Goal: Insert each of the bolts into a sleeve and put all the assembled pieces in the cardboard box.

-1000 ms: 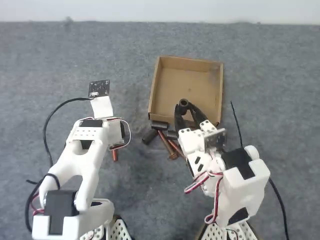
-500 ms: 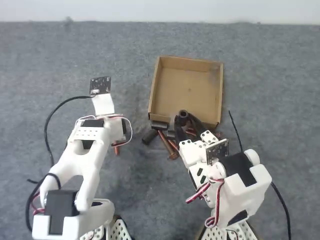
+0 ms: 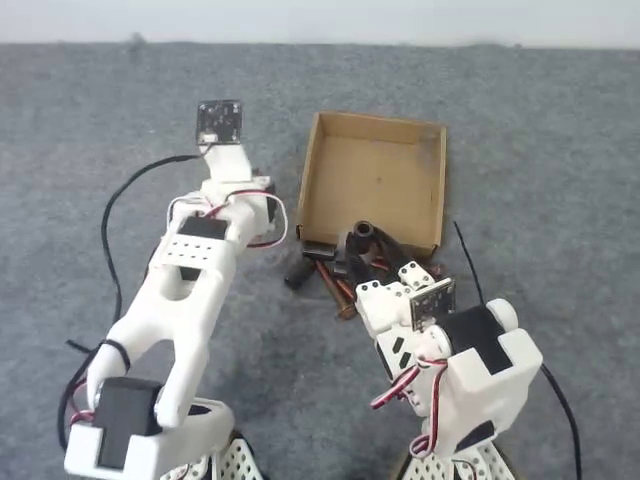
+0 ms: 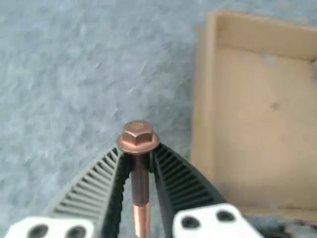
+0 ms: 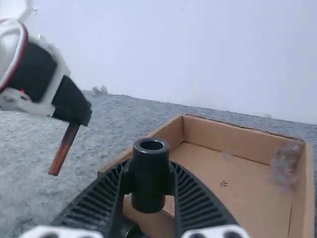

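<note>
Beside the left wall of the cardboard box [image 3: 375, 180], out over the middle of the table [image 3: 120, 110], the left gripper [image 4: 138, 158] is hanging with its jaws clenched on a copper bolt [image 4: 138, 139]. They are pinching it just under the hex head, and the shank is running back between them. Over at the box's near wall, the right gripper [image 5: 150, 168] is clamping a black sleeve [image 5: 150, 178] upright, bore facing up and open. Just in front of that near wall, a loose pile of bolts and sleeves [image 3: 325, 280] is waiting on the table, and the box itself is sitting empty.

So the 2 parts are up in the air but well apart, and the mating looks like the job ahead. Here is where it is getting risky. The bore is looking narrow, so a shank arriving off-axis is likely going to strike the rim and skate off instead of dropping in. The bolt is being held high, near the head, so a push on its tip could be swinging it in the grip or popping it free onto the table. The sleeve is round and smooth, and a sideways shove may be twisting it out of the ribbed jaws. The 2 wrists are also crowding 1 corner of the box, so a bump or a nudged pile is possible.
</note>
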Controlling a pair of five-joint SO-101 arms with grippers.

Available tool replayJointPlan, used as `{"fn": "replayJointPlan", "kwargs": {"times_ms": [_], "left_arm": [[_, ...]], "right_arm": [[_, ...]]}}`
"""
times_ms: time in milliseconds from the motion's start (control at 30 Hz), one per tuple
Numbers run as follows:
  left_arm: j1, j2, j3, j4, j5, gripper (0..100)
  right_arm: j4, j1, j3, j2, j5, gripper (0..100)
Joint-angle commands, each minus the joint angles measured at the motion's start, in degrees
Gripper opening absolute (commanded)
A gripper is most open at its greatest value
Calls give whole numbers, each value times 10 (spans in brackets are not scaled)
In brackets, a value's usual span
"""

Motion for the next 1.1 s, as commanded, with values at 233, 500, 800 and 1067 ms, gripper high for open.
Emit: {"fn": "replayJointPlan", "kwargs": {"times_ms": [233,500,800,1067], "left_arm": [[131,-258,-15,-21,-3,12],[204,-364,54,-22,-5,12],[255,-411,116,-55,-2,12],[254,-409,183,-223,-1,12]], "right_arm": [[-11,-22,16,-26,11,7],[-13,-22,16,-29,11,7],[-15,-20,16,-29,11,7],[-15,-19,17,-29,11,7]]}}
